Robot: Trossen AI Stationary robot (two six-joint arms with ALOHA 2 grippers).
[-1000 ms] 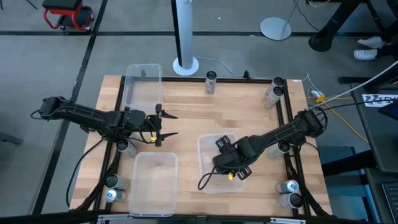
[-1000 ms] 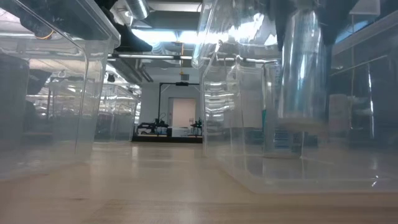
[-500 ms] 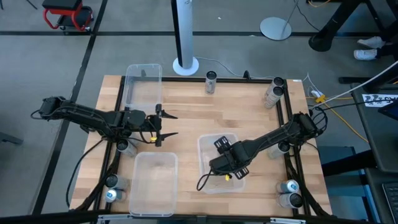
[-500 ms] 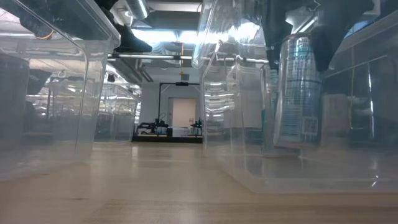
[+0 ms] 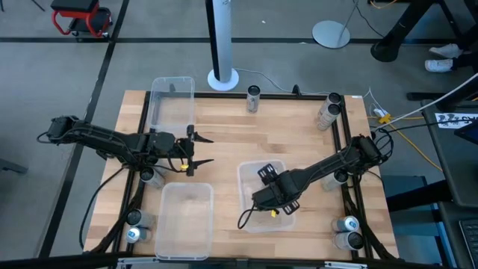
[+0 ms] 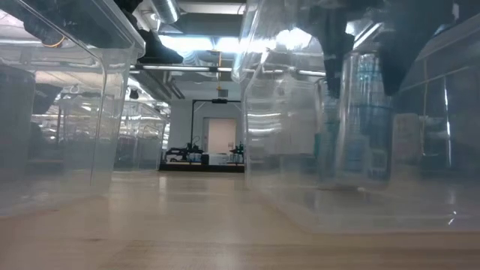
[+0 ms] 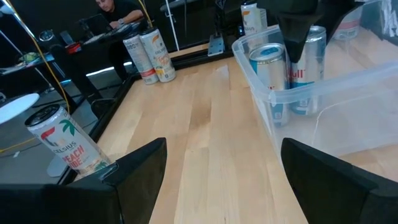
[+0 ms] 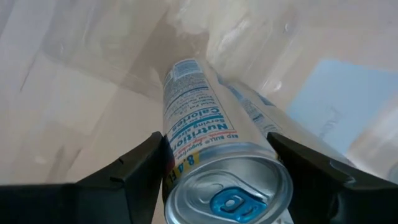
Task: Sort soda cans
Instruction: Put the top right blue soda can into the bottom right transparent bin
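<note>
Bench first: plain wood, three clear bins on it. Bin at 5 o'clock is where my right tool hangs, reaching down inside. Second bin at 7 o'clock looks empty; third at 11 o'clock lies over the bench edge.

Change over the last second: the silver can has gone from hanging just above the bin floor to standing on it, upright, blue tab up. My right tool's fingers have spread meanwhile and now stand a little clear of the can on both sides, holding nothing. One more can delivered, I judge; a second can stands just beside it in the same bin.

Left tool has not stirred: wide apart, empty, hovering above bare bench near 9 o'clock.

Loose cans waiting: a pair at 1 o'clock, one at 12 o'clock, a pair at the 4 o'clock corner, more along the left rail. Sorting is far from done.
</note>
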